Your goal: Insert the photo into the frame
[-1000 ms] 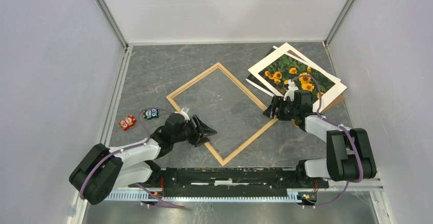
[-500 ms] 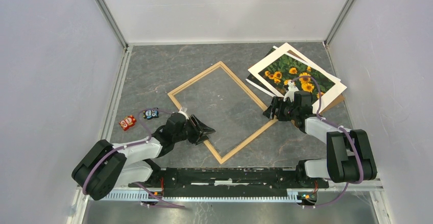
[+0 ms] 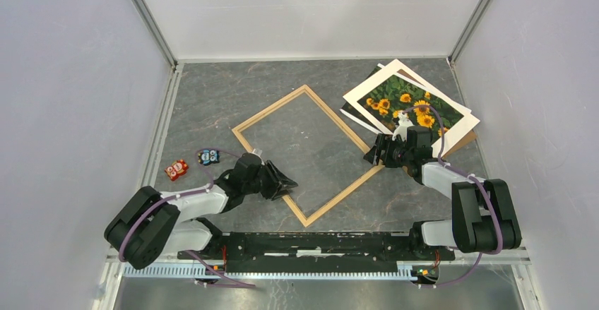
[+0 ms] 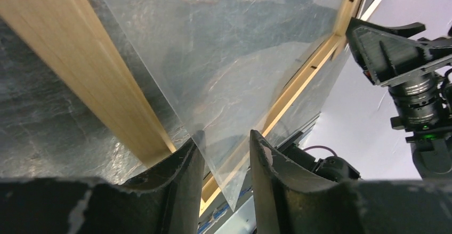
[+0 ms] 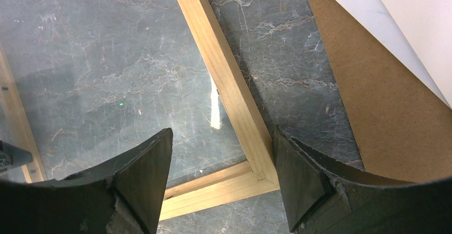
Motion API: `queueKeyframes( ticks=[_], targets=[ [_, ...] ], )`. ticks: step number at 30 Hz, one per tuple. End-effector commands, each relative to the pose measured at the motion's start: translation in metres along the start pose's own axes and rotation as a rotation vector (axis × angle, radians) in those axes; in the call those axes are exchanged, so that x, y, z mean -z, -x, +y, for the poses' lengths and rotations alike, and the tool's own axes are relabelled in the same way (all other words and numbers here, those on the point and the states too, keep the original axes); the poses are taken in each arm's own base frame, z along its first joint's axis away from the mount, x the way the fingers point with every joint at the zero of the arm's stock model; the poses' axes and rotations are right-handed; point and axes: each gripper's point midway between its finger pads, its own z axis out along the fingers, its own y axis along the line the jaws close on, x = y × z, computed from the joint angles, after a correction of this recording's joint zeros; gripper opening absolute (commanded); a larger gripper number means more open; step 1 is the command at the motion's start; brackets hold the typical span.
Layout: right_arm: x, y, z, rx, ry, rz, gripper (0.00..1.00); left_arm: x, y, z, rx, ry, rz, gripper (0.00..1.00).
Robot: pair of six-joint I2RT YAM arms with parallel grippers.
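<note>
The light wooden frame (image 3: 269, 109) lies as a diamond mid-table, with a clear sheet (image 4: 224, 58) in it. The sunflower photo (image 3: 406, 102) lies face up on a stack at the back right. My left gripper (image 3: 288, 181) is at the frame's near-left side. In the left wrist view (image 4: 225, 138) it is open, with a lifted corner of the clear sheet between the fingers, touching one finger only; the frame strip (image 4: 90, 79) runs beside it. My right gripper (image 3: 372, 156) is open and empty over the frame's right corner (image 5: 256, 178), its fingers astride it (image 5: 223, 132).
A brown backing board (image 3: 463, 144) lies under the photo; it shows beside the frame in the right wrist view (image 5: 373, 111), with white paper (image 5: 410, 26) on it. A red toy (image 3: 176, 170) and a blue toy (image 3: 208, 157) sit at the left. Walls enclose three sides.
The frame has shifted slightly, its far corner a little to the right and back. My left arm has moved a little; the right arm has stayed where it was.
</note>
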Motion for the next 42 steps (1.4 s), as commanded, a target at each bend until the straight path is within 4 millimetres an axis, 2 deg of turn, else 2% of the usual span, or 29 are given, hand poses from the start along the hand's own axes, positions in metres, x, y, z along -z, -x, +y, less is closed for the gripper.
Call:
queueKeyframes(
  ticks=[1, 3, 8, 11, 16, 18, 20, 22, 23, 26, 28, 30, 32, 35, 36, 37, 39, 42],
  targets=[
    [0.002, -0.037, -0.009, -0.038, -0.036, 0.111, 0.75, 0.002, -0.011, -0.003, -0.083, -0.007, 0.058, 0.43],
    [0.002, -0.035, -0.009, -0.034, -0.038, 0.110, 0.75, 0.007, -0.012, -0.001, -0.109, 0.026, 0.069, 0.48],
    [0.002, -0.031, -0.009, -0.029, -0.045, 0.103, 0.75, 0.027, -0.014, 0.008, -0.186, 0.137, 0.086, 0.76],
    [0.003, -0.029, -0.011, -0.026, -0.057, 0.101, 0.75, 0.041, -0.018, 0.009, -0.214, 0.165, 0.111, 0.88],
    [0.004, -0.028, -0.014, -0.017, -0.076, 0.100, 0.75, 0.065, -0.028, 0.005, -0.263, 0.183, 0.162, 0.91],
    [0.005, -0.027, -0.016, -0.009, -0.091, 0.096, 0.75, 0.077, -0.024, -0.004, -0.316, 0.176, 0.139, 0.95],
    [0.007, -0.026, -0.017, 0.001, -0.115, 0.096, 0.75, 0.090, -0.010, -0.017, -0.392, 0.183, 0.074, 1.00],
    [0.011, -0.028, -0.020, 0.005, -0.153, 0.107, 0.76, 0.101, 0.019, -0.039, -0.467, 0.225, -0.032, 1.00],
    [0.013, -0.029, -0.023, -0.003, -0.181, 0.114, 0.76, 0.103, 0.034, -0.043, -0.491, 0.272, -0.072, 1.00],
    [0.023, -0.032, -0.033, -0.053, -0.282, 0.128, 0.79, 0.107, 0.097, -0.088, -0.515, 0.325, -0.296, 1.00],
    [0.029, -0.032, -0.033, -0.071, -0.301, 0.128, 0.82, 0.105, 0.137, -0.109, -0.470, 0.347, -0.428, 1.00],
    [0.035, -0.030, -0.032, -0.078, -0.313, 0.113, 0.84, 0.091, 0.173, -0.131, -0.431, 0.313, -0.521, 1.00],
    [0.039, -0.031, -0.028, -0.078, -0.301, 0.099, 0.85, 0.078, 0.211, -0.143, -0.397, 0.298, -0.604, 1.00],
    [0.036, -0.043, -0.012, -0.088, -0.208, 0.118, 0.85, 0.054, 0.268, -0.152, -0.306, 0.247, -0.640, 1.00],
    [0.035, -0.047, -0.006, -0.096, -0.172, 0.123, 0.85, 0.042, 0.287, -0.144, -0.298, 0.273, -0.643, 1.00],
    [0.033, -0.050, -0.001, -0.107, -0.146, 0.124, 0.85, 0.036, 0.305, -0.145, -0.285, 0.270, -0.650, 1.00],
    [0.031, -0.054, 0.006, -0.115, -0.107, 0.124, 0.85, 0.013, 0.330, -0.142, -0.309, 0.273, -0.610, 1.00],
    [0.028, -0.052, 0.012, -0.127, -0.084, 0.111, 0.85, -0.016, 0.355, -0.128, -0.359, 0.315, -0.550, 1.00]
  ],
)
